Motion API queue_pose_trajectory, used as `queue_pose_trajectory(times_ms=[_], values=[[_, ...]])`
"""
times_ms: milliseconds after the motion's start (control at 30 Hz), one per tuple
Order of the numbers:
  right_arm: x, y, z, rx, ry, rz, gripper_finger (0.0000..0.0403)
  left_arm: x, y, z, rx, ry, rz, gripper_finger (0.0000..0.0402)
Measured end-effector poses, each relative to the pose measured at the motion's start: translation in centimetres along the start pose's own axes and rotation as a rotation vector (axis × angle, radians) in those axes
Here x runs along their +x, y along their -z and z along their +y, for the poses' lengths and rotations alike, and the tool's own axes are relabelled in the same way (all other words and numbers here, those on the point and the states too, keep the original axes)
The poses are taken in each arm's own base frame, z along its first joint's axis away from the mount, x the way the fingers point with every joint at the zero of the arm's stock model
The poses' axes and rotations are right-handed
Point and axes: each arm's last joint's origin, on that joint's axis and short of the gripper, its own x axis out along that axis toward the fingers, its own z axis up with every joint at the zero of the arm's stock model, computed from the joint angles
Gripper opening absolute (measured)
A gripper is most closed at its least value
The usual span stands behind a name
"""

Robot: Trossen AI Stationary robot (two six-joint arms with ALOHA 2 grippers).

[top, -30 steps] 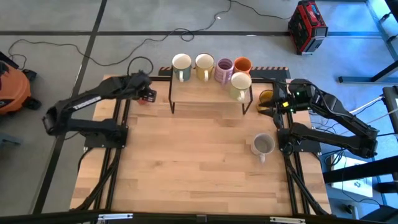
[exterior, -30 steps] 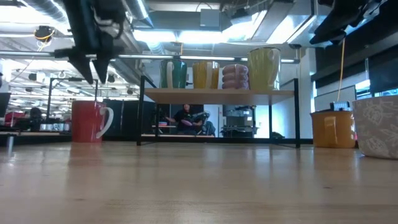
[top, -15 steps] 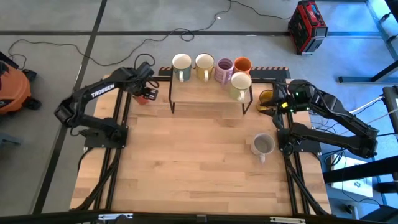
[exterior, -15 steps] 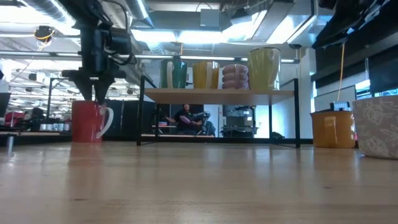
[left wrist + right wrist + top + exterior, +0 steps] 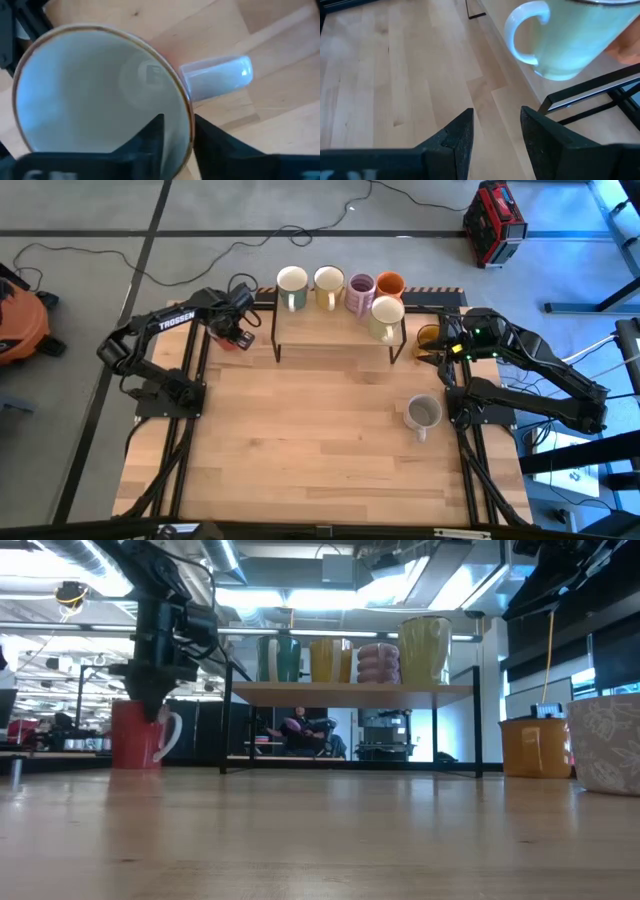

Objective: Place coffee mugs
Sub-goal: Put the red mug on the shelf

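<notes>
Left gripper [image 5: 175,132] straddles the rim of the red-orange ceramic mug with white inside [image 5: 100,95].
Jaws narrow, one finger inside, one outside; the right gripper [image 5: 496,127] waits open beside the shelf rack [image 5: 340,330].

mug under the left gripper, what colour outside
Red mug, clearest in the low view; left gripper at its rim.

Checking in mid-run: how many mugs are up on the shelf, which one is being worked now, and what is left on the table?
Done: five mugs stand on the shelf. In hand: the left gripper straddles the rim of the red mug beside the shelf, one finger inside, one outside; not lifted. Left: the mustard mug and the grey mug on the table. The right gripper hangs open near the mustard mug.
</notes>
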Motion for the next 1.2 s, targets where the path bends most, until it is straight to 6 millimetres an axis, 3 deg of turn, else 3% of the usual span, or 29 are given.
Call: queue_pose_trajectory(times_ms=[167,500,767,1200], values=[[0.0,0.0,0.0,-0.005,0.0,0.0,0.0152,0.0,0.1,0.0,0.032,0.004,0.007,0.002],[0.0,0.1,-0.1,-0.025,0.026,0.009,0.0152,-1.2,1.1,-1.1,0.065,0.01,-0.004,0.0019],[0.1,0.0,-0.1,-0.025,0.026,0.008,0.0152,-4.1,3.7,-4.2,0.094,0.129,-0.066,0.0019],[0.2,0.0,-0.1,-0.024,0.025,0.013,0.0152,-8.4,9.2,-11.5,0.433,0.335,-0.148,0.0019]])
